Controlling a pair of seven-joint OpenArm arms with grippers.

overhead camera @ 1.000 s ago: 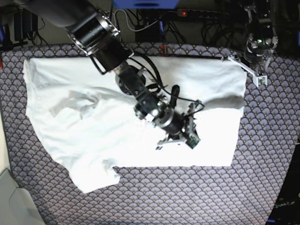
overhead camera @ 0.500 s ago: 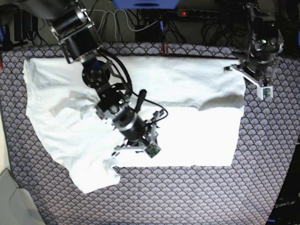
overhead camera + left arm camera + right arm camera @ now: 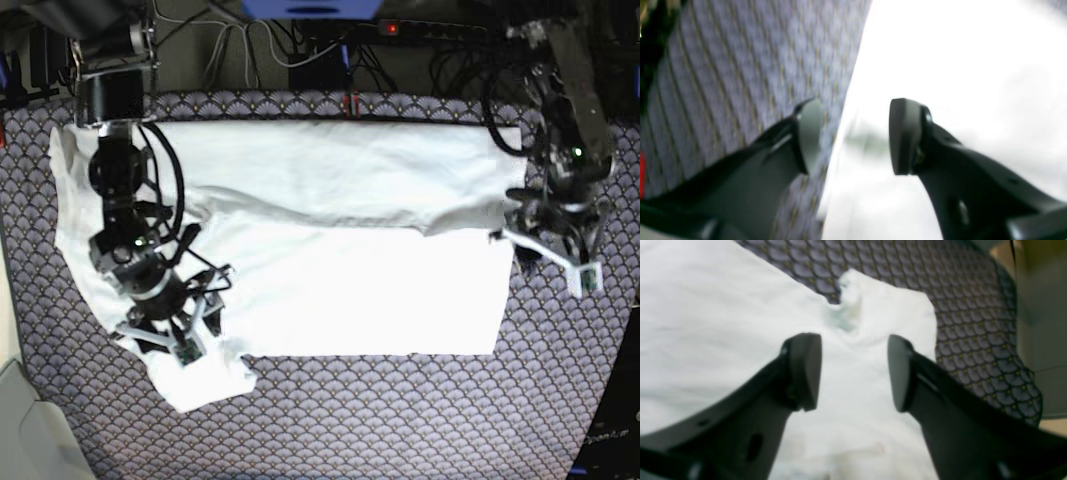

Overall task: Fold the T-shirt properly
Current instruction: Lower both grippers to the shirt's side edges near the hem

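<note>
Currently we find the T-shirt [image 3: 330,250] spread across the patterned counter [image 3: 400,420], its long axis running left to right in the base view, with one long edge already folded over the middle. Our right end effector [image 3: 170,325] hovers above the loose sleeve [image 3: 205,380] at the near-left corner; its jaws stand well open and hold nothing, and the sleeve lies just ahead of them in the right wrist view. Our left end effector [image 3: 555,250] sits at the opposite short edge, jaws open and empty, straddling the cloth border. We judge the right arm to be nearer the unfolded sleeve, so the next grasp falls to it.
</note>
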